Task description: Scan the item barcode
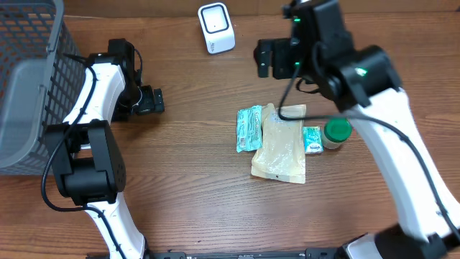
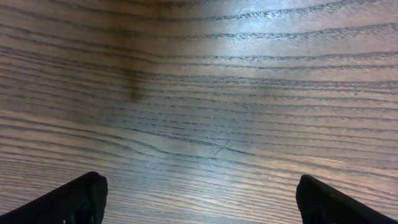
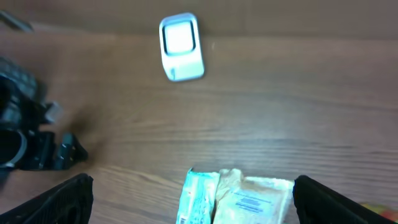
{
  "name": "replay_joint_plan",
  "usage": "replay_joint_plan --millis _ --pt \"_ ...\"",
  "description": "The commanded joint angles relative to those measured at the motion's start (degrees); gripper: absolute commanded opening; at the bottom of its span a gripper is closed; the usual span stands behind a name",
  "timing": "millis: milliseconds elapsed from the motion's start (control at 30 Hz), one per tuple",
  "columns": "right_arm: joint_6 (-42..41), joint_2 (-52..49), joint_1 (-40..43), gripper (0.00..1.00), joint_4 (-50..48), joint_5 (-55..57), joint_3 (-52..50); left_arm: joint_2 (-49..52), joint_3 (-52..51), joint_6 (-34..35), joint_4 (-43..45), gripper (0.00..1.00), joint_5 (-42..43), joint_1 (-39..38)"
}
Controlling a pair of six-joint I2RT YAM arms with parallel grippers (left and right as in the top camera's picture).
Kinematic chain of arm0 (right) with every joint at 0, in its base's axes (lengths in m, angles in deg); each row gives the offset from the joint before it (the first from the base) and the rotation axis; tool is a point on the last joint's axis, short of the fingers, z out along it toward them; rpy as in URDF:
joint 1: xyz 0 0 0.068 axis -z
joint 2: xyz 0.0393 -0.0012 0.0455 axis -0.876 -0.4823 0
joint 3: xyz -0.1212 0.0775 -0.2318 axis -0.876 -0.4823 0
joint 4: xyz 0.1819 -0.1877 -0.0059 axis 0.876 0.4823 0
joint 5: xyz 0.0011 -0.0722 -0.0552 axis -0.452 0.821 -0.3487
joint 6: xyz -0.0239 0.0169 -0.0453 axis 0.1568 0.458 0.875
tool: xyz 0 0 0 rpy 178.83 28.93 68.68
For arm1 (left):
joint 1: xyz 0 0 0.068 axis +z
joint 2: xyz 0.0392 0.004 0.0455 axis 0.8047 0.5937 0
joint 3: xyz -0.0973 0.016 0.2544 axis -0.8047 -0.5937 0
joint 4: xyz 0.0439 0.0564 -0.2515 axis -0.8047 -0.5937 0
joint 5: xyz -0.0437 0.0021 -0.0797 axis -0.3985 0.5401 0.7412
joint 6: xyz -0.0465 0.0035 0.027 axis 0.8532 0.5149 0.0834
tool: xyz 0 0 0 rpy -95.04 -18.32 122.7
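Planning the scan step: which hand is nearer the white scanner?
Right. The right hand hovers just right of the scanner, slightly closer to the robot; the left hand is farther off, to its left and closer still.

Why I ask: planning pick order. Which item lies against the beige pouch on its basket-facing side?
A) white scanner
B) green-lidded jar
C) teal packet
C: seen from overhead, the teal packet lies along the edge of the beige pouch that faces the basket.
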Motion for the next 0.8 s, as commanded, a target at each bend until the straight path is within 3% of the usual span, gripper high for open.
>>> replay_joint_plan --millis 0,200,467,600,767 --pt "1.95 7.23 0.22 1.0 0.63 3.8 0.42 -0.46 0.81 0.81 -0.13 0.99 -0.61 0.2" --pt "6.1 15.61 2.1 1.0 1.07 5.03 0.42 -0.46 0.81 0.83 -0.13 0.99 -0.59 0.2" --pt "6.08 24.13 12.37 1.0 4.17 -2.14 -0.39 -0.46 0.81 0.83 -0.13 1.0 -0.61 0.2" --pt "6.1 30.91 14.49 1.0 2.19 -2.71 -6.93 -0.46 0.81 0.81 -0.15 1.0 -0.61 0.2" --pt "6.08 42.45 14.73 1.0 -6.97 -2.73 -23.41 -0.46 0.81 0.81 -0.13 1.0 -0.61 0.2"
